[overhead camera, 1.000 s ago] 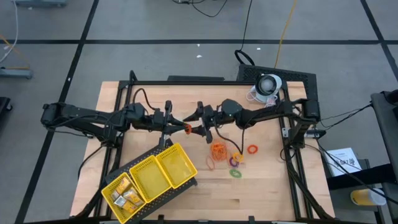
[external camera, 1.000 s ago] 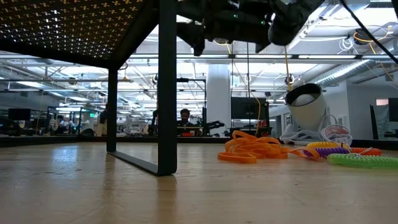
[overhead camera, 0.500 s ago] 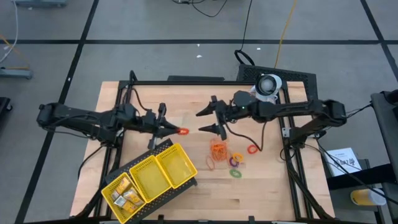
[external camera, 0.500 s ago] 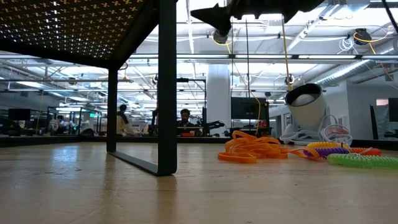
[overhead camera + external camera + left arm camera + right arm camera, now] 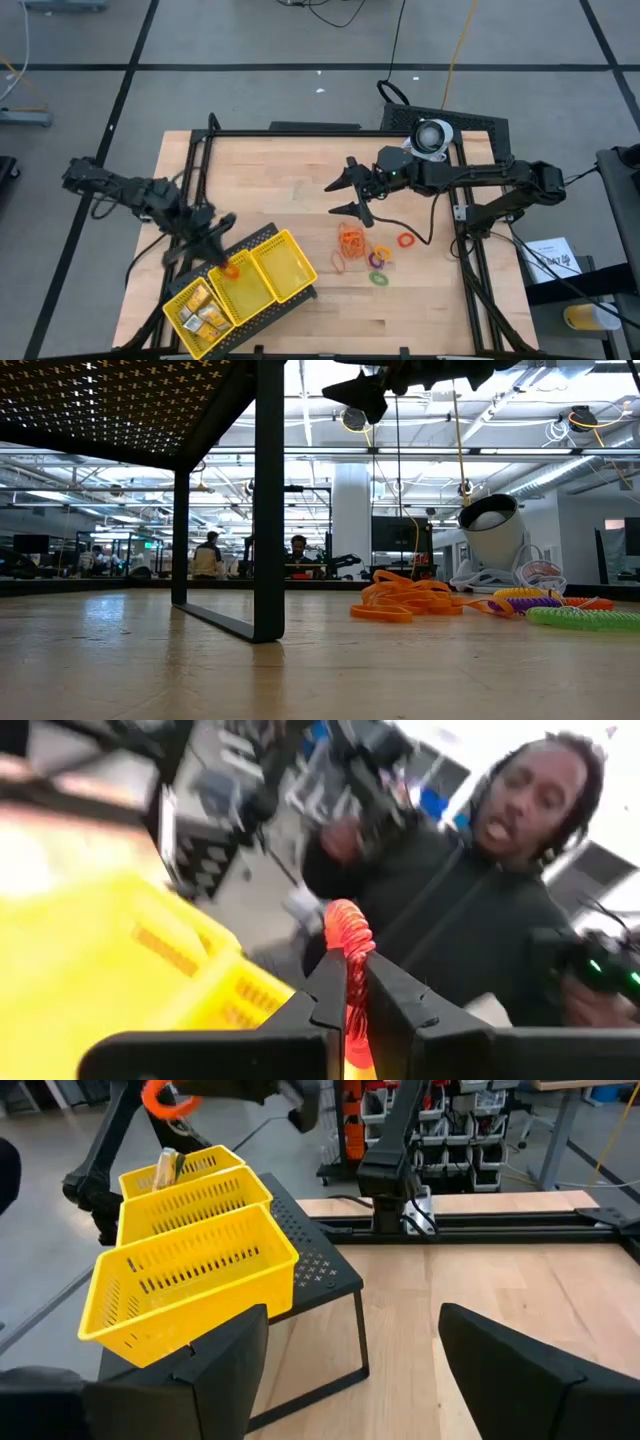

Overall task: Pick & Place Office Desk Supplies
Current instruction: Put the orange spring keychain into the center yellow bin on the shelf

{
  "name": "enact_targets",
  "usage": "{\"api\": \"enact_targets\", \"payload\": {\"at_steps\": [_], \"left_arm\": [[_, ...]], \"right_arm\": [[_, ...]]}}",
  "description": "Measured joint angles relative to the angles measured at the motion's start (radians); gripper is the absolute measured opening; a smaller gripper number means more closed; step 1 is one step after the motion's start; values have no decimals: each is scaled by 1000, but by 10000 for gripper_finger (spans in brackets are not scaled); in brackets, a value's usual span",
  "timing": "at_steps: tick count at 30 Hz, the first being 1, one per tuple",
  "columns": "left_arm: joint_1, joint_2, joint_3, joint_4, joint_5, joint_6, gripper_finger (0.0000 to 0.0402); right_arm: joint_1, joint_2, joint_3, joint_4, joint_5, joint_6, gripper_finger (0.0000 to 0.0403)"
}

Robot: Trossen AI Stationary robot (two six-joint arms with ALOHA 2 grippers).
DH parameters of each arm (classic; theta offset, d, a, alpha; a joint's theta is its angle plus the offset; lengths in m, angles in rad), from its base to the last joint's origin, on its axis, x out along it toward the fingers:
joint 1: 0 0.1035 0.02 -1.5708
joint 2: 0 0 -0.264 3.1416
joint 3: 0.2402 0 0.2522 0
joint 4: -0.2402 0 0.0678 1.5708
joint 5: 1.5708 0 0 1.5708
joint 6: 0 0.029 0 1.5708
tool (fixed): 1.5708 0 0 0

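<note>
Left hand (image 5: 222, 262) swung off desk centre since the earlier frame and now sits over the yellow tray (image 5: 292, 287), closed on an orange ring (image 5: 346, 932) pinched upright between its fingers. Ring hangs above the middle compartment, the end one already holding gold blocks (image 5: 203, 312). Drop looks straight down from here, my guess. Right hand (image 5: 349, 188) spread open, holding nothing, above bare desk (image 5: 290, 170). Remaining rings and rubber bands (image 5: 351, 240) lie just to the near side of it, nearer the right arm.
</note>
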Motion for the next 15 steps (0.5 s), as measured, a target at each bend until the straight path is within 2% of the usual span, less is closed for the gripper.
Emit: {"api": "enact_targets", "payload": {"at_steps": [3, 6, 11, 15], "left_arm": [[-84, 6, 0, -46, -82, -14, 19], [-136, 44, 0, -52, -175, -24, 34], [-168, 94, 0, -43, -250, -51, 98], [-167, 110, 0, -56, -243, -67, 154]], "right_arm": [[0, 0, 0, -1, 0, 0, 282], [0, 0, 0, 3, 0, -1, 281], [0, 0, 0, 2, 0, -4, 281], [0, 0, 0, 2, 0, 0, 281]]}}
